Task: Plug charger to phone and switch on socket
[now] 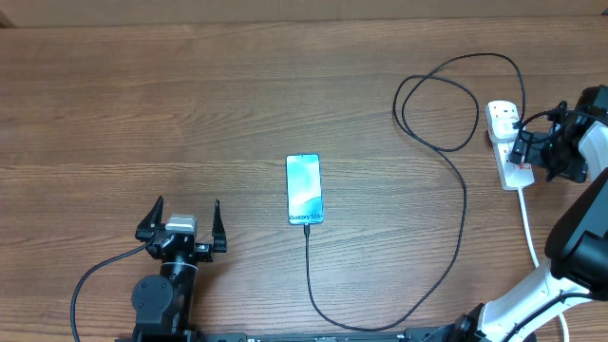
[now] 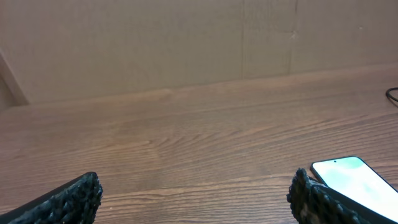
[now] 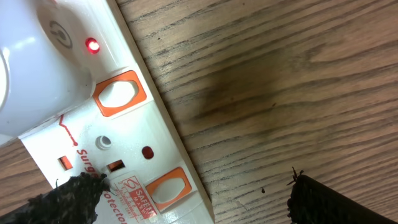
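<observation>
- Right gripper [image 3: 205, 200] fingers are showing closest in the right wrist view, spread fully wide and gripping nothing.
- It is hanging right over the socket [image 3: 127, 140]; I cannot tell whether it is touching.
- Red light [image 3: 92, 45] is glowing on the socket, beside a white plug body [image 3: 31, 62] sitting in it.
- Two orange-framed switches [image 3: 118, 93] are showing along the strip edge.
- Socket is lying at the table's [image 1: 142, 95] far right, with its white cord [image 1: 530, 228] trailing toward the near edge.
- Phone [image 1: 304, 190] is lying flat mid-table, screen up and lit.
- Charger [image 1: 465, 204] tip is sitting in the phone's near end. Its cable is looping right and up to the socket.
- Left gripper [image 1: 187, 214] is hovering left of the phone, well apart from it, with jaws fully wide and empty.
</observation>
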